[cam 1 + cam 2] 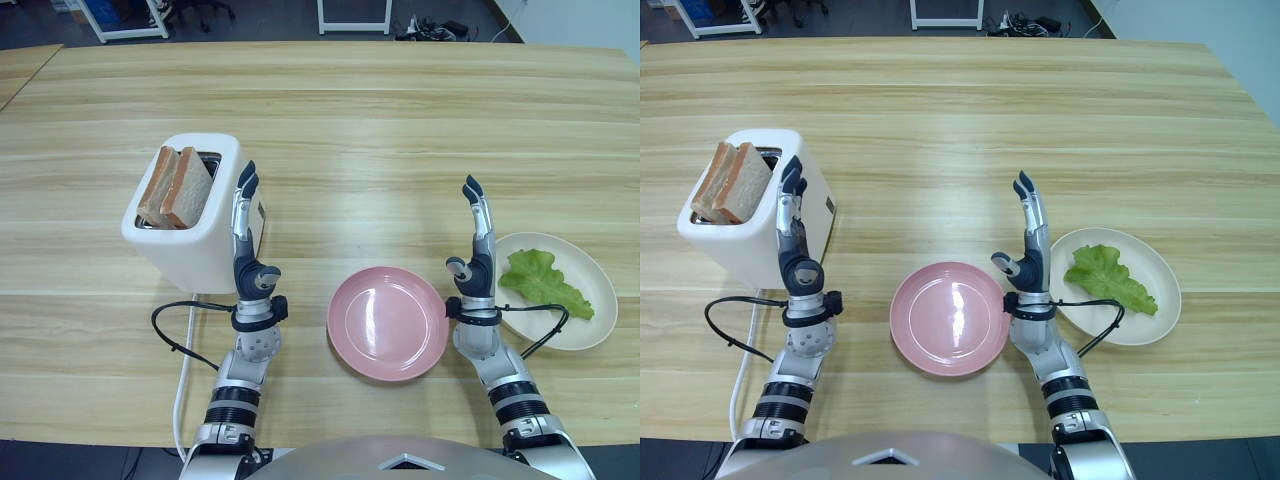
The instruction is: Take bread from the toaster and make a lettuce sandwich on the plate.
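Two slices of bread stand on edge in the slots of a white toaster on the left of the wooden table. They stick out of the top side by side and lean a little to the left. Their long edges run front to back, away from the robot.

The left hand is just right of the toaster, close against its side. Its fingers are straight and point away from the robot, and it holds nothing. The right hand is posed the same way, flat and open and holding nothing. It sits between a pink plate at the centre and a cream plate on the right.

A lettuce leaf lies on the cream plate, its length running diagonally from far left to near right. A white cord trails from the toaster toward the near table edge.
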Controlling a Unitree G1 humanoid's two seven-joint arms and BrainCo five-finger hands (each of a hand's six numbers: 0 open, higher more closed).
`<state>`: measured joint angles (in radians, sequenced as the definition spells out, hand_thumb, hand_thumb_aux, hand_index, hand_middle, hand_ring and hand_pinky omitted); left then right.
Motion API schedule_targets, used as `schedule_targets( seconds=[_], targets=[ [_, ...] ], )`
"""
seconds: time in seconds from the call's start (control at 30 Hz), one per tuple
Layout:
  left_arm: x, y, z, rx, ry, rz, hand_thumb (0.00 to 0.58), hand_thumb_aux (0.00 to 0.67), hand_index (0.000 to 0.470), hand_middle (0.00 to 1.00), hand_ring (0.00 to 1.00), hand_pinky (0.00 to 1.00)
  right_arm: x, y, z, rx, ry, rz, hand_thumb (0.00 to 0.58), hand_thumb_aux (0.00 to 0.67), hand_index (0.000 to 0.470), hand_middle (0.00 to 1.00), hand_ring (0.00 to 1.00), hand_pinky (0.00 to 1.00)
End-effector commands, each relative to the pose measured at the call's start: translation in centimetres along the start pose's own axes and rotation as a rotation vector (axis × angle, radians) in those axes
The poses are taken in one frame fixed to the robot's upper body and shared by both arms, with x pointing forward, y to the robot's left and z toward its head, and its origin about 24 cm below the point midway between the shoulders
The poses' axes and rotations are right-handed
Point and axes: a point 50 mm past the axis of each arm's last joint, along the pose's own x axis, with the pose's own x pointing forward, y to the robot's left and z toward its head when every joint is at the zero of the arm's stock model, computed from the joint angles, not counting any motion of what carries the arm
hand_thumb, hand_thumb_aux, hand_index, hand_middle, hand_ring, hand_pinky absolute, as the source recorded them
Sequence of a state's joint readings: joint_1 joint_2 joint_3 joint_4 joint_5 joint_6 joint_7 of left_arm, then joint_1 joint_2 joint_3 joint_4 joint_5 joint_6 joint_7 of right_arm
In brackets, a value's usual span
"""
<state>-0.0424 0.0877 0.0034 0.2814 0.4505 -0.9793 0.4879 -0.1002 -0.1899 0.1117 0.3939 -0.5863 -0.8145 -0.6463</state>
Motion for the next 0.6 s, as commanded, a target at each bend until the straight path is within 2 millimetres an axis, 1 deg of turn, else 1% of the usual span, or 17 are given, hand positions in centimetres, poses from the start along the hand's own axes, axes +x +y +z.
schedule_targets(
  seconds=[0.03, 0.1, 0.2, 0.27, 0.3, 0.33, 0.37, 0.43, 0.47, 0.53, 0.6],
  targets=[
    [-1.0, -1.1, -0.2, -0.046, 0.062, -0.023, 0.0, 0.0, 0.0, 0.0, 0.0, 0.0, 0.2, 0.4, 0.3, 0.026, -0.011, 0.017, 0.0, 0.0, 0.0, 0.0, 0.0, 0.0],
    [-1.3, -1.6, -0.2, -0.067, 0.079, -0.04, 0.0, 0.0, 0.0, 0.0, 0.0, 0.0, 0.1, 0.5, 0.4, 0.038, -0.014, 0.03, 0.0, 0.0, 0.0, 0.0, 0.0, 0.0],
    [-1.4, -1.7, -0.3, -0.08, 0.088, -0.051, 0.0, 0.0, 0.0, 0.0, 0.0, 0.0, 0.0, 0.6, 0.5, 0.048, -0.019, 0.046, 0.0, 0.0, 0.0, 0.0, 0.0, 0.0],
    [-1.3, -1.5, -0.2, -0.073, 0.08, -0.049, 0.0, 0.0, 0.0, 0.0, 0.0, 0.0, -0.1, 0.6, 0.5, 0.053, -0.018, 0.05, 0.0, 0.0, 0.0, 0.0, 0.0, 0.0],
    [-1.0, -1.1, -0.2, -0.05, 0.06, -0.046, 0.0, 0.0, 0.0, 0.0, 0.0, 0.0, 0.0, 0.6, 0.6, 0.051, -0.019, 0.051, 0.0, 0.0, 0.0, 0.0, 0.0, 0.0],
    [-0.6, -0.4, 0.0, -0.01, 0.026, -0.032, 0.0, 0.0, 0.0, 0.0, 0.0, 0.0, 0.0, 0.6, 0.5, 0.042, -0.02, 0.053, 0.0, 0.0, 0.0, 0.0, 0.0, 0.0],
    [0.1, 0.8, 0.3, 0.047, -0.019, -0.014, 0.0, 0.0, 0.0, 0.0, 0.0, 0.0, 0.0, 0.5, 0.4, 0.03, -0.021, 0.054, 0.0, 0.0, 0.0, 0.0, 0.0, 0.0],
    [1.9, 4.2, 0.9, 0.289, -0.121, -0.001, 0.0, 0.0, 0.0, 0.0, 0.0, 0.0, 0.1, 0.4, 0.3, 0.013, -0.022, 0.066, 0.0, 0.0, 0.0, 0.0, 0.0, 0.0],
    [3.0, 6.9, 0.9, 0.479, -0.14, 0.021, 0.0, 0.0, 0.0, 0.0, 0.0, 0.0, 0.1, 0.3, 0.2, 0.003, -0.024, 0.08, 0.0, 0.0, 0.0, 0.0, 0.0, 0.0],
    [4.4, 11.8, 1.0, 0.808, -0.12, 0.058, 0.0, 0.0, 0.0, 0.0, 0.0, 0.0, 0.0, 0.3, 0.2, -0.014, -0.031, 0.103, 0.0, 0.0, 0.0, 0.0, 0.0, 0.0],
    [4.7, 15.4, 0.5, 1.074, -0.041, 0.018, 0.0, 0.0, 0.0, 0.0, 0.0, 0.0, 0.0, 0.4, 0.1, -0.035, -0.036, 0.12, 0.0, 0.0, 0.0, 0.0, 0.0, 0.0]
  ],
)
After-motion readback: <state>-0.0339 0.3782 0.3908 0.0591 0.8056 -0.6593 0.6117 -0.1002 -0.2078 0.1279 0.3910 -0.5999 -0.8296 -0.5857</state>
